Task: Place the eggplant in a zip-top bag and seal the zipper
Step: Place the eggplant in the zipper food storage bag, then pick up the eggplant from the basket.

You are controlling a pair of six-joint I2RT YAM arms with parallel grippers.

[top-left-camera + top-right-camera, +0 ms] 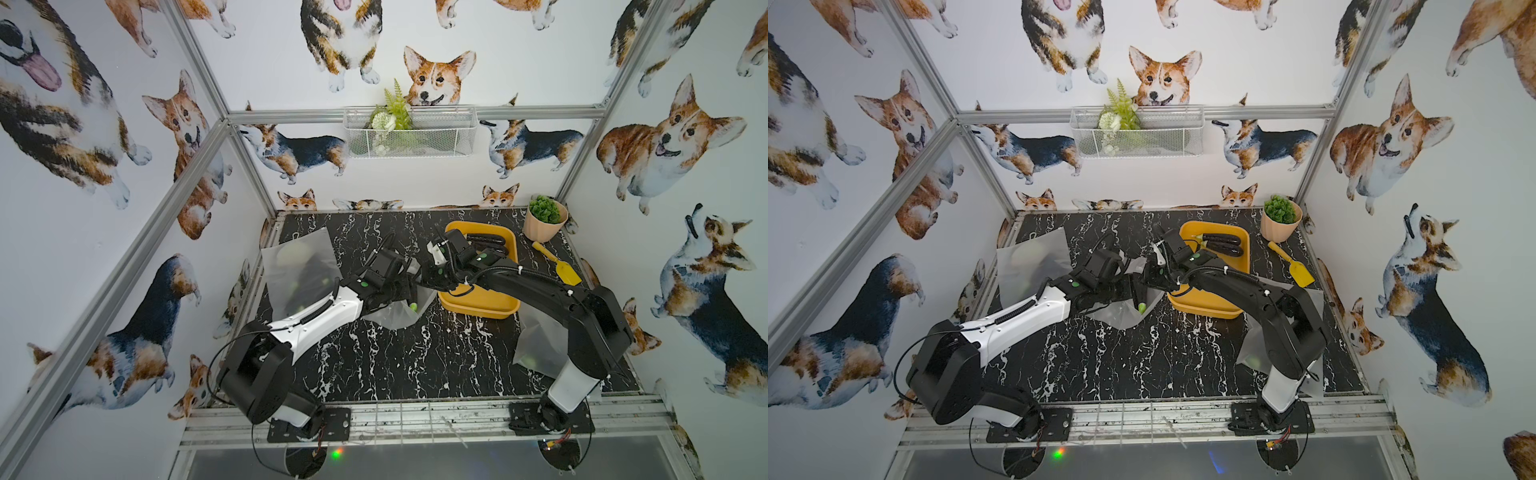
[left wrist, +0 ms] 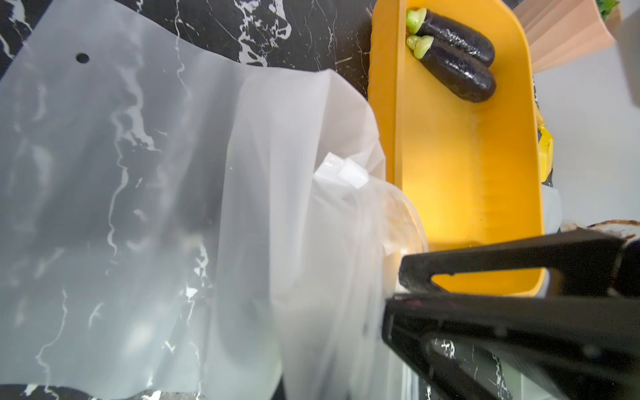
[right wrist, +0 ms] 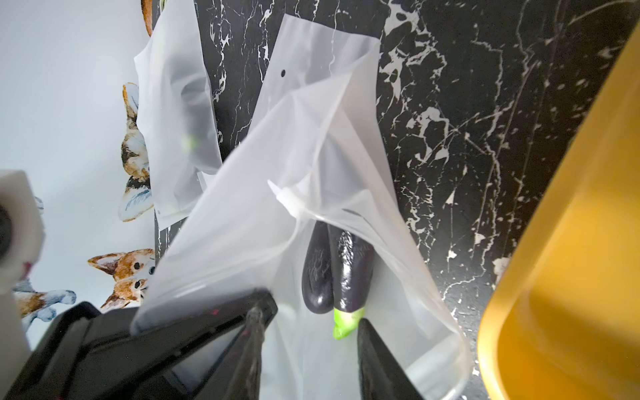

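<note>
A frosted zip-top bag lies mid-table, its mouth held up between my two grippers; both top views show it. Inside the mouth sit two dark purple eggplants, one with a green stem, which peeks out in a top view. My left gripper is shut on the bag's rim. My right gripper is open inside the mouth, its fingertips just short of the eggplants, the stem beside one finger. The zipper slider sits on the rim.
A yellow tray right of the bag holds two more eggplants. More frosted bags lie at far left and under the right arm. A potted plant and yellow scoop sit back right.
</note>
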